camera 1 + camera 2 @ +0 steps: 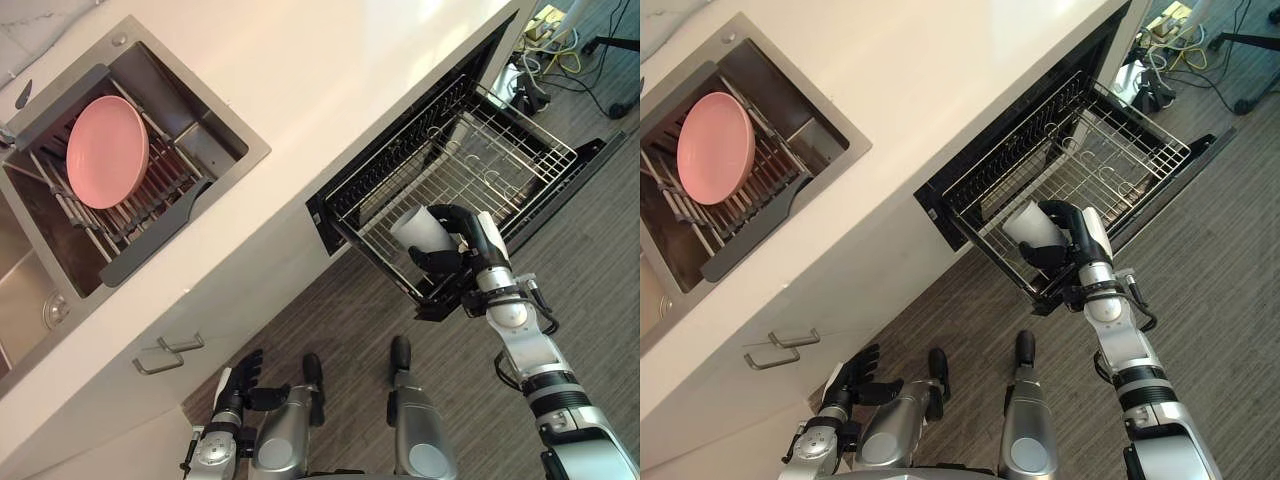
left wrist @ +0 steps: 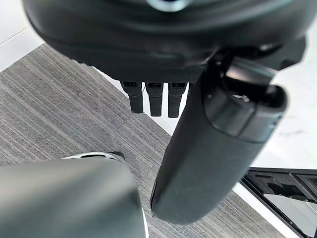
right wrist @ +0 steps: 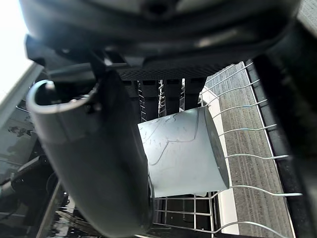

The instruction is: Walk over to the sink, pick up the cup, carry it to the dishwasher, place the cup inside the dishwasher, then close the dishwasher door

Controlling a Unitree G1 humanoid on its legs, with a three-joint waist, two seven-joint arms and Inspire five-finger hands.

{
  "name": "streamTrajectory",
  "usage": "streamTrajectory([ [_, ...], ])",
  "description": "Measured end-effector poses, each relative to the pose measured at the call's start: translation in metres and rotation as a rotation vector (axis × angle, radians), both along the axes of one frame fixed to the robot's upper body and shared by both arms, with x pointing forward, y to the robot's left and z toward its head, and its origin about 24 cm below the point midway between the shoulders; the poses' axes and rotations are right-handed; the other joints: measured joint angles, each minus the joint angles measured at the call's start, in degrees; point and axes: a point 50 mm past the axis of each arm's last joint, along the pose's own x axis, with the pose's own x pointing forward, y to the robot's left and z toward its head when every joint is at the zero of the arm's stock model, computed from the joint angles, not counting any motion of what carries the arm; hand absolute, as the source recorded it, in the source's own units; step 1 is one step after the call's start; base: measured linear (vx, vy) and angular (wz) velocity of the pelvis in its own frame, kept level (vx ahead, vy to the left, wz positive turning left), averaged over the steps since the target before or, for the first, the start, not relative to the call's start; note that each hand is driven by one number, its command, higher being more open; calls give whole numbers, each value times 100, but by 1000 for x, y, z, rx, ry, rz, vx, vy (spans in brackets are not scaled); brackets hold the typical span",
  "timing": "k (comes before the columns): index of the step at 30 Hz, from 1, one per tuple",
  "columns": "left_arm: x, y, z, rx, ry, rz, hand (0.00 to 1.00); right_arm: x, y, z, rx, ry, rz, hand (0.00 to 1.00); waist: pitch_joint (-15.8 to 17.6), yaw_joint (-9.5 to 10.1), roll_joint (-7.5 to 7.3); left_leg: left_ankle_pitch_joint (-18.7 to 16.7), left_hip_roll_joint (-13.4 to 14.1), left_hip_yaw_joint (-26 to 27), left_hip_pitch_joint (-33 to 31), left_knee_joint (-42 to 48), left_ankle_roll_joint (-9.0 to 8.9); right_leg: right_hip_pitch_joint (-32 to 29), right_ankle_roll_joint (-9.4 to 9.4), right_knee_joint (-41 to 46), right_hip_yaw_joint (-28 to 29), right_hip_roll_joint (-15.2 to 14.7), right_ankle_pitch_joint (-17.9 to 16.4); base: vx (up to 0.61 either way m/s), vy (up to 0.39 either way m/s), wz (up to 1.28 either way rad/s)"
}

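The right hand (image 1: 458, 250) has its fingers and thumb curled round a white plastic cup (image 1: 416, 229), holding it tilted over the front edge of the pulled-out wire dishwasher rack (image 1: 510, 150). The left hand (image 1: 238, 385) hangs low, fingers relaxed. A round pink plate (image 1: 107, 150) stands in the steel sink (image 1: 222, 125).

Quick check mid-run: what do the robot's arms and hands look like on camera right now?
Both arms are silver-grey and built of rounded segments. The right arm has black rings at its joints, and the left arm ends in a silver wrist. The right hand is dark with a white strip along one side. The left hand is dark too, with a white strip along one side and a thick, rounded thumb.
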Motion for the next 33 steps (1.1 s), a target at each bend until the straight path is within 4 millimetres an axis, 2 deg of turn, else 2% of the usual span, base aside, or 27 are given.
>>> streamTrajectory([
  [3, 0, 0, 0, -5, -2, 8, 90, 4, 0, 3, -4, -9, -5, 30, 10, 9, 0, 38, -2, -17, -66, -21, -4, -83, -6, 37, -11, -2, -4, 0, 0, 0],
  [4, 2, 0, 1, -3, -7, 9, 90, 6, 0, 4, -3, -10, -12, 90, 15, 26, 4, 59, -3, -22, -68, -48, -9, -104, -16, 57, -15, -1, -11, 0, 0, 0],
  [14, 7, 0, 4, 0, -29, 12, 90, 8, 3, 0, 53, -17, -52, 90, 26, 91, 7, 164, -5, -101, -73, -197, -34, -129, -47, 67, -103, 3, -32, -7, 1, 5],
  [20, 12, -1, 8, -1, -49, 8, 90, 1, 9, -6, 133, -29, -68, 90, 26, 119, 7, 196, -1, -150, -74, -248, -46, -124, -60, 64, -156, 10, -42, 5, 6, 3],
  [29, 14, -4, 9, -8, -44, 9, 90, -29, 20, -8, 257, -103, -68, 90, 12, 92, -36, 175, 36, -201, 176, -306, -74, 263, -55, -224, -236, 60, -2, 2, 3, 2],
  [31, 13, -4, 8, -8, -36, 9, 90, -38, 23, -10, 293, -120, -79, 90, -12, 77, -83, 164, 52, -198, 254, -362, -91, 390, -59, -368, -248, 87, 41, 19, -2, -1],
  [33, 12, -3, 6, -7, -20, 14, 90, -50, 29, -14, 334, -128, -90, 90, -69, 49, -192, 147, 79, -190, 363, -413, -114, 523, -66, -508, -257, 122, 68, 53, -8, -3],
])
